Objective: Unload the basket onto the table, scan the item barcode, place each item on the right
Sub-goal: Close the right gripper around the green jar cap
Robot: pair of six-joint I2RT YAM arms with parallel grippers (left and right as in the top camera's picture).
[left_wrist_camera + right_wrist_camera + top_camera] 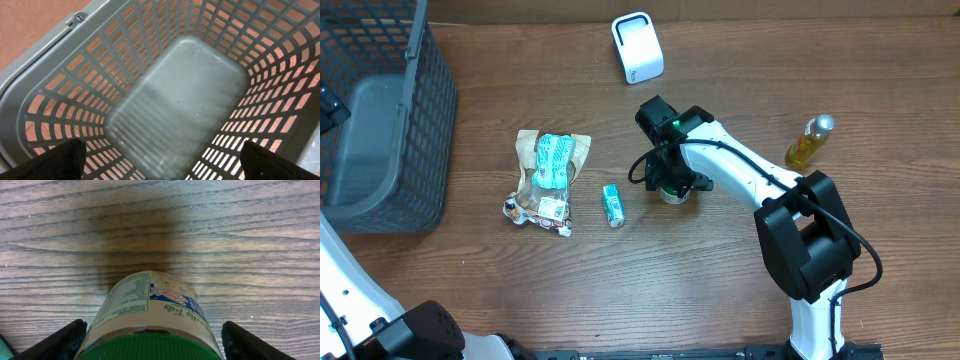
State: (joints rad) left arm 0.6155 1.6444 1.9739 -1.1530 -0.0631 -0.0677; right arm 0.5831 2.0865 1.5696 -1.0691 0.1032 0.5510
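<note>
Right wrist view: jar (150, 305) stands upright, green lid (150, 349) up, right claw (152, 336) astride it; gripping or not, can't tell.

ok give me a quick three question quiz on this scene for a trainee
1. True or false: the basket below the left gripper holds a packet.
2. What stands between the fingers of the right gripper? A yellow bottle, B green-lidded jar, C white scanner.
3. How many items lie between basket and jar?
Key: 1 false, it is empty. 2 B. 3 two: the snack packet and the teal tube.
</note>
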